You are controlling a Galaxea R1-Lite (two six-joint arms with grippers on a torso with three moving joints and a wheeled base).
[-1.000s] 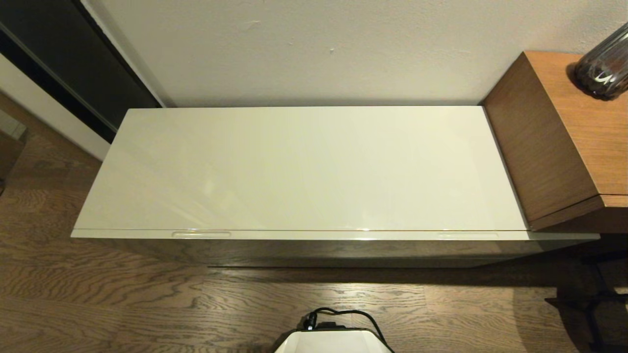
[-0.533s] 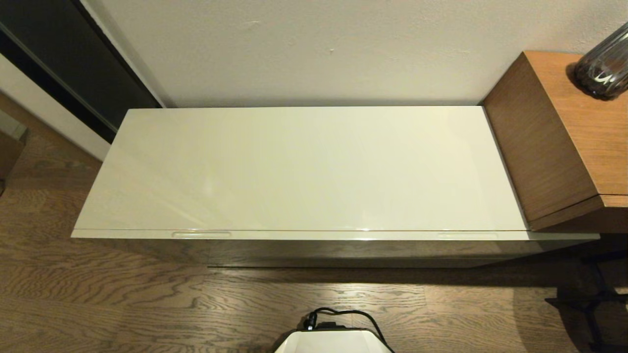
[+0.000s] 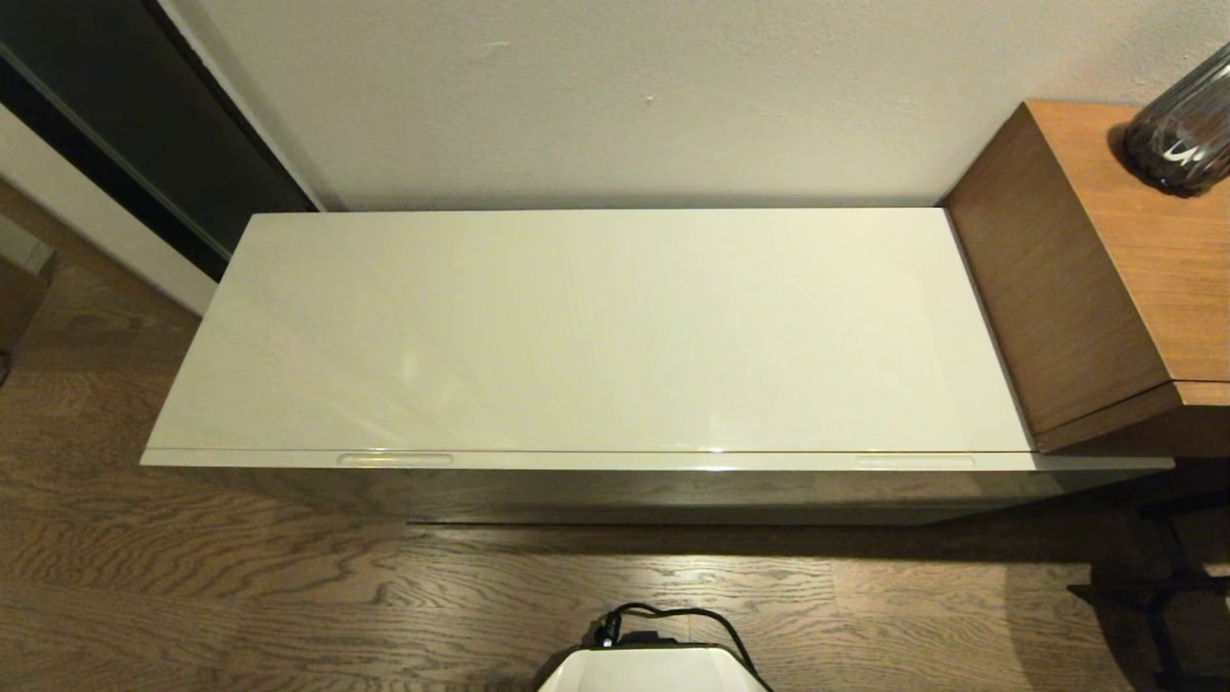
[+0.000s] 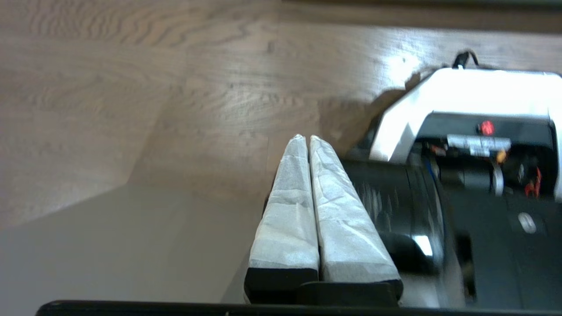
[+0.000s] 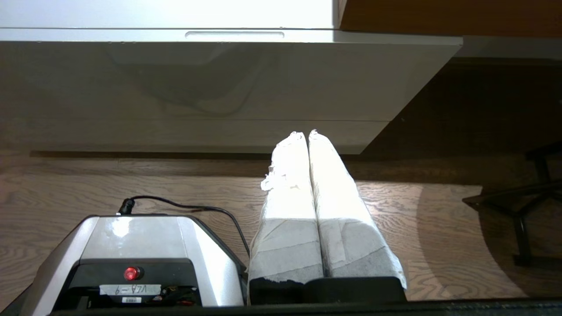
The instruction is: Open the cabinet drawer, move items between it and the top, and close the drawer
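Observation:
The glossy pale top (image 3: 596, 327) of the low cabinet lies bare in the head view. Along its front edge runs the closed cabinet drawer (image 3: 625, 461), with one slim notch at the left (image 3: 394, 459) and another at the right (image 3: 913, 462). No items show anywhere; slippers, tissue pack and sachet bag are hidden. Neither arm appears in the head view. My left gripper (image 4: 306, 138) is shut and empty, low over the floor beside my base. My right gripper (image 5: 304, 133) is shut and empty, facing the drawer front (image 5: 219, 74) from a distance, below its right notch (image 5: 235, 34).
A taller brown wood-grain unit (image 3: 1086, 279) abuts the cabinet's right end, with a dark ribbed glass vase (image 3: 1180, 130) on it. My white base (image 3: 653, 668) and its black cable sit on the wood floor in front. A dark stand (image 3: 1153, 596) is at the floor's right.

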